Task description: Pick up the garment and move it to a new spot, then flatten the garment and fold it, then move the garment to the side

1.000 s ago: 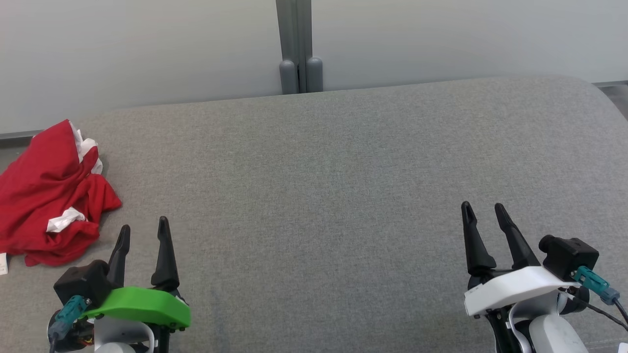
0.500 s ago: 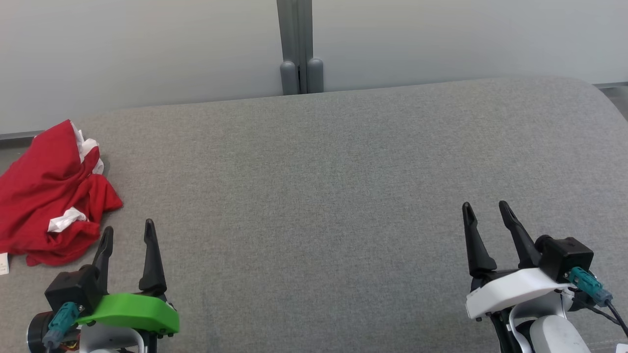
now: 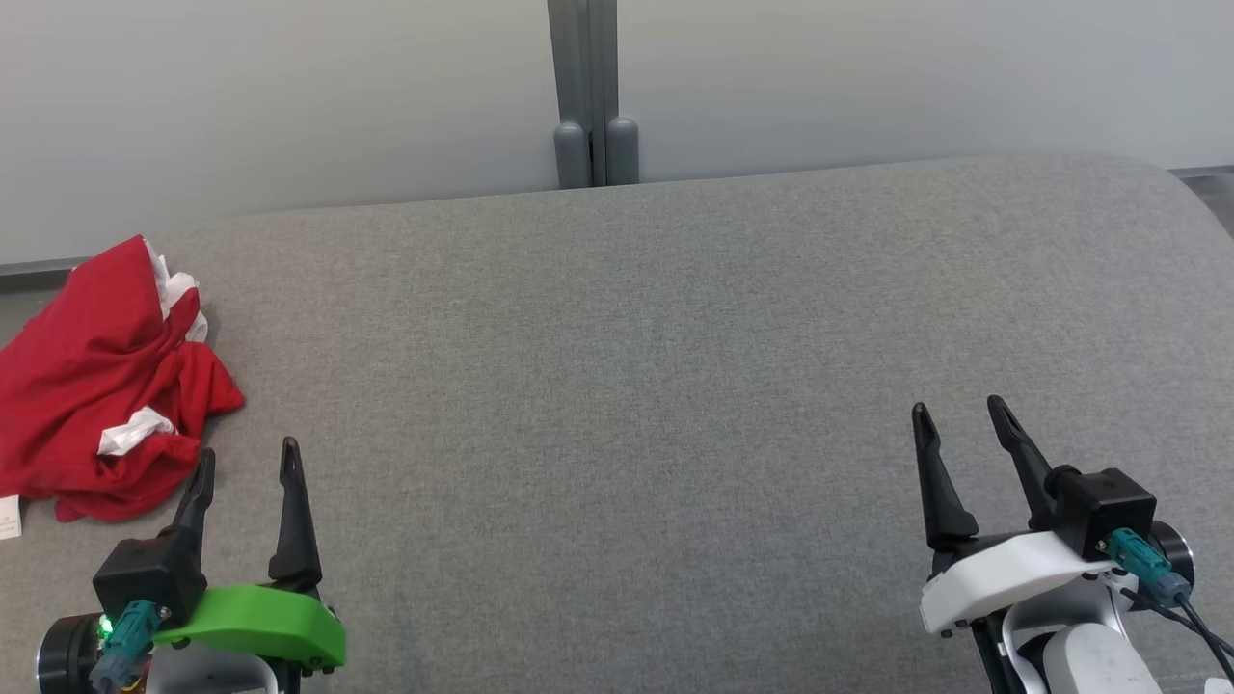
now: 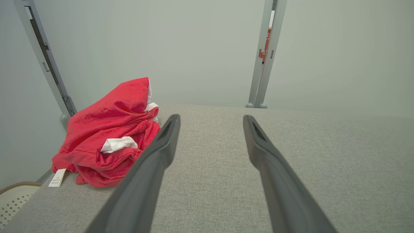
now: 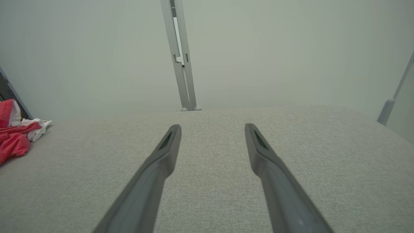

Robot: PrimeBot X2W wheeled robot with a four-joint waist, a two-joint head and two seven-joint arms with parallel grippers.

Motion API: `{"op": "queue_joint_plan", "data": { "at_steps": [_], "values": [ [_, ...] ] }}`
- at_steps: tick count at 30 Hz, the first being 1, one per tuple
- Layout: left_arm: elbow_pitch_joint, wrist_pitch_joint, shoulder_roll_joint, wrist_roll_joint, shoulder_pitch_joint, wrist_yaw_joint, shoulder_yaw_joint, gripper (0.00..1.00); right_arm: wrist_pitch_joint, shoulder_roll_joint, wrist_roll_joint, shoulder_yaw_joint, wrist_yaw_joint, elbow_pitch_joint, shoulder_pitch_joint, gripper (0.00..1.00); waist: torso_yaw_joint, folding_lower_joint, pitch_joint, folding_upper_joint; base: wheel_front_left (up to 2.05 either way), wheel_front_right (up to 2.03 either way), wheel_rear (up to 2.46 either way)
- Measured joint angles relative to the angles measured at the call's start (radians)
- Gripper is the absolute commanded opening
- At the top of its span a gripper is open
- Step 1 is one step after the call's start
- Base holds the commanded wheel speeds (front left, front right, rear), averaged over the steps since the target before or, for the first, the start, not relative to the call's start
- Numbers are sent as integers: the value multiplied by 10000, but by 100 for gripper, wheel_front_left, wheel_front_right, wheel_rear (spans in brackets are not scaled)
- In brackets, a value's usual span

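Observation:
The garment [image 3: 101, 386] is a crumpled red heap with white trim and a white label, lying at the far left edge of the grey fabric surface [image 3: 627, 337]. My left gripper [image 3: 246, 461] stands open just right of and below the heap, with nothing between its fingers. The left wrist view shows the garment [image 4: 110, 132] to the left of that gripper [image 4: 210, 119]. At the lower right my right gripper [image 3: 954, 410] is open and empty, far from the heap. In the right wrist view the garment [image 5: 14, 136] sits at the left edge, well away from the right gripper [image 5: 212, 127].
A pale wall with a grey vertical post [image 3: 590, 92] runs behind the surface. The surface's right corner [image 3: 1176, 193] is rounded. A perforated white basket [image 4: 13, 200] sits below the surface's left edge in the left wrist view.
My left gripper has drawn back toward the bottom of the head view and a little left, still open. The right gripper has barely shifted. The garment lies as before.

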Motion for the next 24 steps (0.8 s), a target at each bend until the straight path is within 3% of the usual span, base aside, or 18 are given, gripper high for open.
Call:
{"op": "queue_joint_plan", "data": {
  "at_steps": [10,24],
  "values": [
    [-138,305,96,552,160,253,-128,100,180,-6,-656,36,13,-94,62,100,-12,0,-53,0,0,0,0],
    [-146,433,115,167,195,276,-65,100,359,-8,-531,-52,13,-84,78,100,0,0,-84,0,0,0,0]
  ]
}}
